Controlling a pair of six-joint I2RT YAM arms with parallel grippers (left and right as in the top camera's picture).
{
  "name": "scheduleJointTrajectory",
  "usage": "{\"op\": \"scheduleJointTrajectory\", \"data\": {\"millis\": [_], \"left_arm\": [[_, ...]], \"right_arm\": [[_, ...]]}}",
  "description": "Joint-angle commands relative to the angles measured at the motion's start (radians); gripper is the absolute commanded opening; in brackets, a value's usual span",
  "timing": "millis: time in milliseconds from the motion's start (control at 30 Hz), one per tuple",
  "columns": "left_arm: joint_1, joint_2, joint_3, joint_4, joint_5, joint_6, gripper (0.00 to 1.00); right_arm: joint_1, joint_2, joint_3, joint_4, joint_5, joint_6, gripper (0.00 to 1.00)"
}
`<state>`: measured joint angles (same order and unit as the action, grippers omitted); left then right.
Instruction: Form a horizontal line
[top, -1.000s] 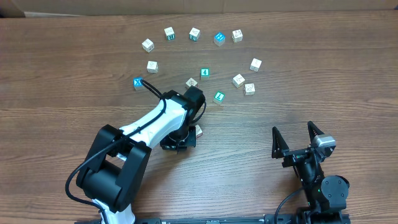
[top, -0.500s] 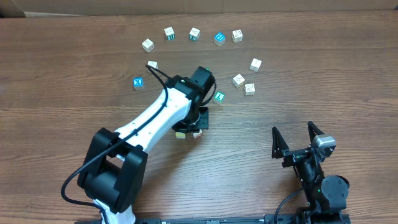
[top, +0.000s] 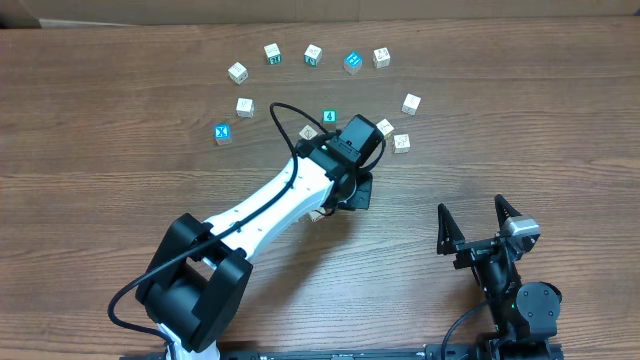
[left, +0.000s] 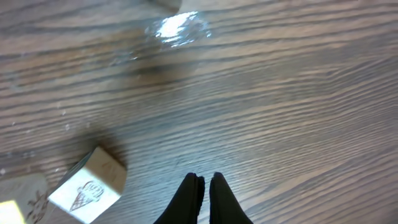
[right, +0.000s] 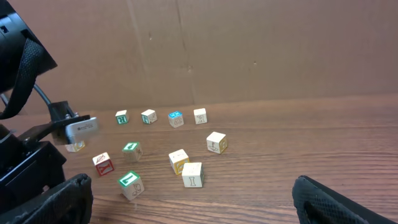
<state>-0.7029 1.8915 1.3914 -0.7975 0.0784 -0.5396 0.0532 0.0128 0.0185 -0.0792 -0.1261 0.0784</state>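
Observation:
My left gripper (top: 352, 192) is shut with nothing in it; in the left wrist view its black fingertips (left: 194, 180) hover over bare wood. Just left of them lies a whitish wooden cube (left: 87, 186) with a reddish-brown ice-cream mark. A second whitish cube (left: 20, 198) touches it at the frame's edge, with a sliver of pale yellow (left: 9, 213) beyond. That is the end of the horizontal line; from overhead only one cube (top: 319, 213) peeks from under the arm. My right gripper (top: 472, 215) stands open and empty at the front right.
Several loose cubes lie scattered toward the far edge, among them a teal one (top: 329, 117), a blue one (top: 222, 133), a bright blue one (top: 352, 62) and whitish ones (top: 401, 143). The left arm (top: 270, 205) lies diagonally across the table's middle. Cardboard (right: 249, 50) backs the table.
The left arm has swung to the right and toward the table's far edge, its gripper shut throughout. The right arm has not moved.

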Motion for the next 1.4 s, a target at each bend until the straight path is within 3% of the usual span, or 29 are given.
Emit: {"op": "scheduleJointTrajectory", "data": {"millis": [0, 733, 1367], "left_arm": [[-0.005, -0.004, 0.011, -0.004, 0.005, 0.020, 0.04], [-0.067, 0.010, -0.023, 0.095, -0.175, 0.007, 0.04], [-0.071, 0.100, -0.027, 0.079, -0.263, 0.005, 0.04]], "right_arm": [[0.005, -0.010, -0.010, 0.005, 0.005, 0.002, 1.00], [0.005, -0.010, -0.010, 0.005, 0.005, 0.002, 1.00], [0.005, -0.010, -0.010, 0.005, 0.005, 0.002, 1.00]]}}
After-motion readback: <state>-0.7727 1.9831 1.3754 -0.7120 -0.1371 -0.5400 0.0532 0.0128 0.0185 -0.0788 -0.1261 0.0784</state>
